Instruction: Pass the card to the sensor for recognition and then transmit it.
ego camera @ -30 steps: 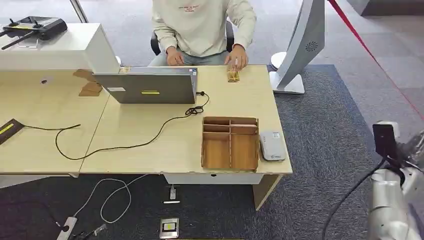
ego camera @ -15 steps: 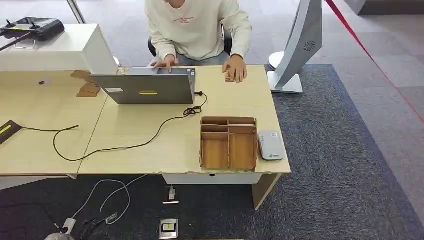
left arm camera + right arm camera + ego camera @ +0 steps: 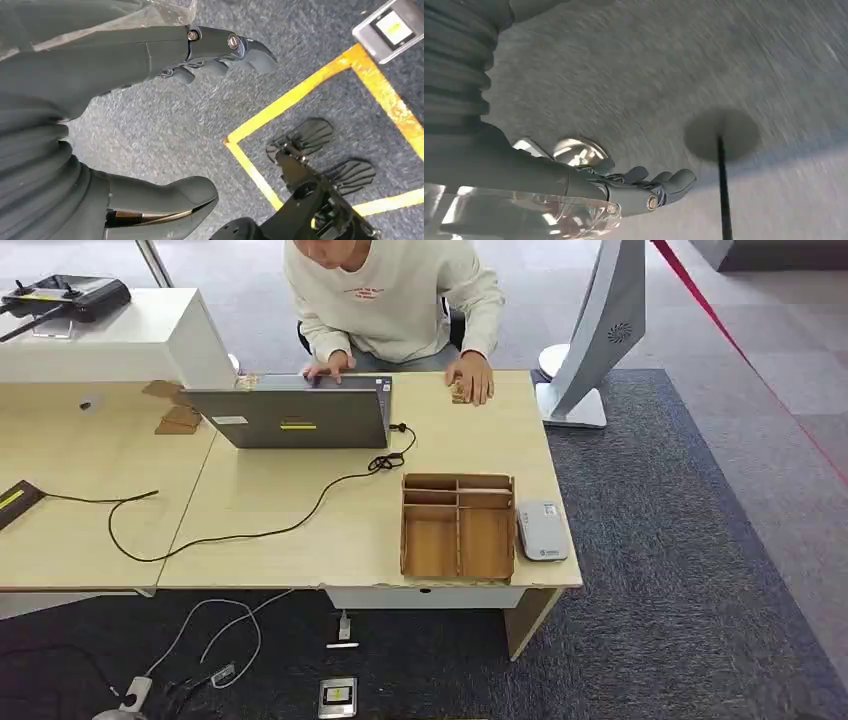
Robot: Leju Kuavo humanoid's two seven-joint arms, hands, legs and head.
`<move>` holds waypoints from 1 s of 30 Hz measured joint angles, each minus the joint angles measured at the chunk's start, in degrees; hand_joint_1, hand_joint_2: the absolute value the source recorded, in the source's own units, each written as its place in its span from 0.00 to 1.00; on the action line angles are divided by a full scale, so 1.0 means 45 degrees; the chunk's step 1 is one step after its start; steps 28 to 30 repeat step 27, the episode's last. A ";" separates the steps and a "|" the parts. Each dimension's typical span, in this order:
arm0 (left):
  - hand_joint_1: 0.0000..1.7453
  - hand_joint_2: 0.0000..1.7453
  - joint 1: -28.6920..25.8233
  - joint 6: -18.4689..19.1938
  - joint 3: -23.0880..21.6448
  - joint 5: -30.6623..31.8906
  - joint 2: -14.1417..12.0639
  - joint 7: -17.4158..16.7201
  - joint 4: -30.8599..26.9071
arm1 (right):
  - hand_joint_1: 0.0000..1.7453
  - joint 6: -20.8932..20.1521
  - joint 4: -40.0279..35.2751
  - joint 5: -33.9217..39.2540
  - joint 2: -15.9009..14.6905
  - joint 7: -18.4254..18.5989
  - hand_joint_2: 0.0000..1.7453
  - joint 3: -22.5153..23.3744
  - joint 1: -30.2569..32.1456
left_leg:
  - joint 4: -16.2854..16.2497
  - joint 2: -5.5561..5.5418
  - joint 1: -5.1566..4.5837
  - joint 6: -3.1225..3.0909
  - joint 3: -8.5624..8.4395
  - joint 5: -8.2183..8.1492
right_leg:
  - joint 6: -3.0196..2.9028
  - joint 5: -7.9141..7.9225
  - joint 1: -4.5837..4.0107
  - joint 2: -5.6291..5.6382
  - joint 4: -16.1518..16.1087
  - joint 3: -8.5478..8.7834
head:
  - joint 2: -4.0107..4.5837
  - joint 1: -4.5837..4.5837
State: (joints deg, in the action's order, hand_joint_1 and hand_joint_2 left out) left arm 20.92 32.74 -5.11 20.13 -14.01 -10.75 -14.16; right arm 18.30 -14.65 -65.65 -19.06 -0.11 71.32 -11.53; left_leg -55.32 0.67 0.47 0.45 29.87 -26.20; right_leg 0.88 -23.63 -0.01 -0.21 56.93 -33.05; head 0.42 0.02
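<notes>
Fingers spread, empty, above carpet

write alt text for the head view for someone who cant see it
A person in a cream sweatshirt sits at the far side of a light wooden desk, one hand on an open laptop, the other over a small object near the desk's far edge. Nearer the camera sit a divided wooden tray and, beside it, a small grey card reader.
</notes>
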 joint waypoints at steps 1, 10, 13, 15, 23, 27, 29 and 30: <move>0.00 1.00 -0.0025 0.0079 0.0000 -0.0029 -0.0019 -0.0010 0.0000 | 0.00 -0.0540 0.0073 -0.0433 0.0014 0.0195 1.00 -0.0039 0.0036 | 0.0000 0.0000 -0.0001 0.0000 0.0001 0.0000 | 0.0000 0.0000 0.0001 -0.0001 0.0000 0.0000 | 0.0000 0.0005; 0.00 1.00 -0.0040 0.0176 -0.0005 -0.0131 -0.0146 -0.0073 0.0000 | 0.00 -0.1896 0.0447 -0.2022 0.0160 0.0506 1.00 -0.0709 0.0182 | 0.0001 -0.0002 0.0000 0.0000 0.0001 0.0001 | 0.0002 -0.0001 0.0002 -0.0003 0.0000 0.0010 | 0.0000 0.0005; 0.00 1.00 -0.0078 0.0171 -0.0005 -0.0150 -0.0156 -0.0068 0.0000 | 0.00 -0.2037 0.0520 -0.2246 0.0204 0.0462 1.00 -0.0947 0.0191 | 0.0001 -0.0002 -0.0001 0.0000 -0.0001 0.0001 | 0.0001 -0.0001 0.0002 -0.0002 0.0000 0.0009 | 0.0000 0.0005; 0.00 1.00 -0.0093 0.0171 -0.0005 -0.0150 -0.0156 -0.0068 0.0000 | 0.00 -0.2071 0.0564 -0.2304 0.0209 0.0452 1.00 -0.1084 0.0186 | 0.0001 -0.0002 -0.0001 -0.0001 0.0000 0.0001 | 0.0002 -0.0001 0.0002 -0.0003 0.0000 0.0010 | -0.0005 0.0005; 0.00 1.00 -0.0098 0.0171 -0.0005 -0.0165 -0.0151 -0.0112 0.0000 | 0.00 -0.2047 0.0637 -0.2391 0.0209 0.0336 1.00 -0.1526 0.0169 | 0.0001 -0.0002 -0.0001 -0.0001 0.0000 0.0001 | 0.0002 -0.0001 0.0003 -0.0003 0.0000 0.0011 | 0.0000 0.0005; 0.00 1.00 -0.0108 0.0171 -0.0005 -0.0209 -0.0156 -0.0150 0.0005 | 0.00 -0.2067 0.0680 -0.2445 0.0209 0.0326 1.00 -0.1671 0.0121 | 0.0001 -0.0002 -0.0001 -0.0001 0.0001 0.0001 | 0.0002 -0.0001 0.0003 -0.0003 0.0000 0.0012 | 0.0000 0.0005; 0.00 1.00 -0.0108 0.0171 -0.0005 -0.0209 -0.0156 -0.0150 0.0005 | 0.00 -0.2067 0.0680 -0.2445 0.0209 0.0326 1.00 -0.1671 0.0121 | 0.0001 -0.0002 -0.0001 -0.0001 0.0001 0.0001 | 0.0002 -0.0001 0.0003 -0.0003 0.0000 0.0012 | 0.0000 0.0005; 0.00 1.00 -0.0108 0.0171 -0.0005 -0.0209 -0.0156 -0.0150 0.0005 | 0.00 -0.2067 0.0680 -0.2445 0.0209 0.0326 1.00 -0.1671 0.0121 | 0.0001 -0.0002 -0.0001 -0.0001 0.0001 0.0001 | 0.0002 -0.0001 0.0003 -0.0003 0.0000 0.0012 | 0.0000 0.0005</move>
